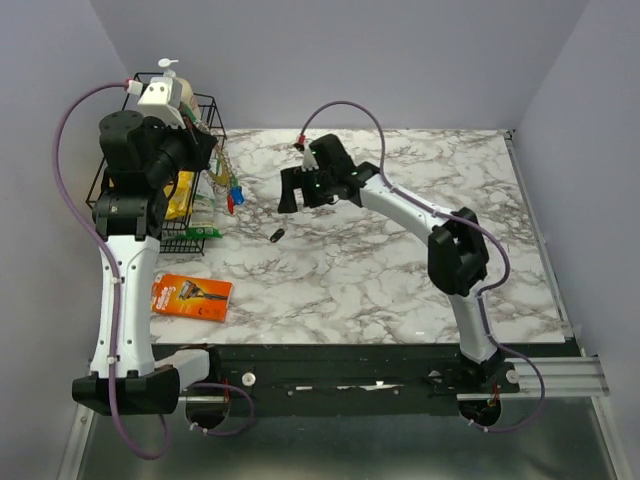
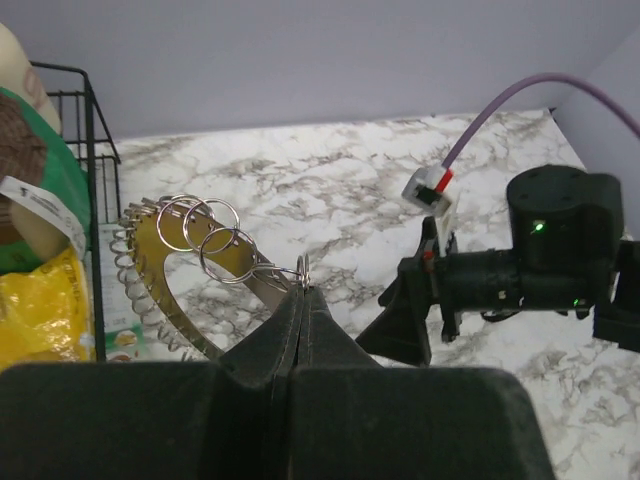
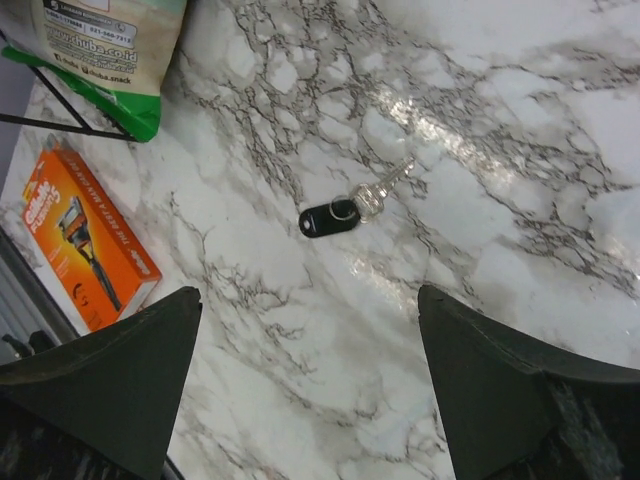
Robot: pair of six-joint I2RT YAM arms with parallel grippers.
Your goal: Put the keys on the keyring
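Observation:
My left gripper (image 1: 213, 152) is raised beside the basket. In the left wrist view its fingertips (image 2: 304, 292) are shut on a small split ring linked to the keyring (image 2: 140, 275), a large ring fringed with small loops that carries several silver rings (image 2: 205, 228). Keys with green, blue and red heads (image 1: 233, 193) hang below it. A silver key with a black fob (image 1: 277, 236) lies on the marble table (image 1: 400, 260). It also shows in the right wrist view (image 3: 345, 212). My right gripper (image 1: 298, 191) is open and empty above the table, just behind that key (image 3: 308, 300).
A black wire basket (image 1: 205, 102) at the back left holds a pump bottle (image 1: 166, 92) and a yellow bag (image 1: 181, 195). An orange razor pack (image 1: 192, 296) lies near the front left, also seen in the right wrist view (image 3: 85, 235). A green-edged bag (image 3: 110, 50) lies nearby.

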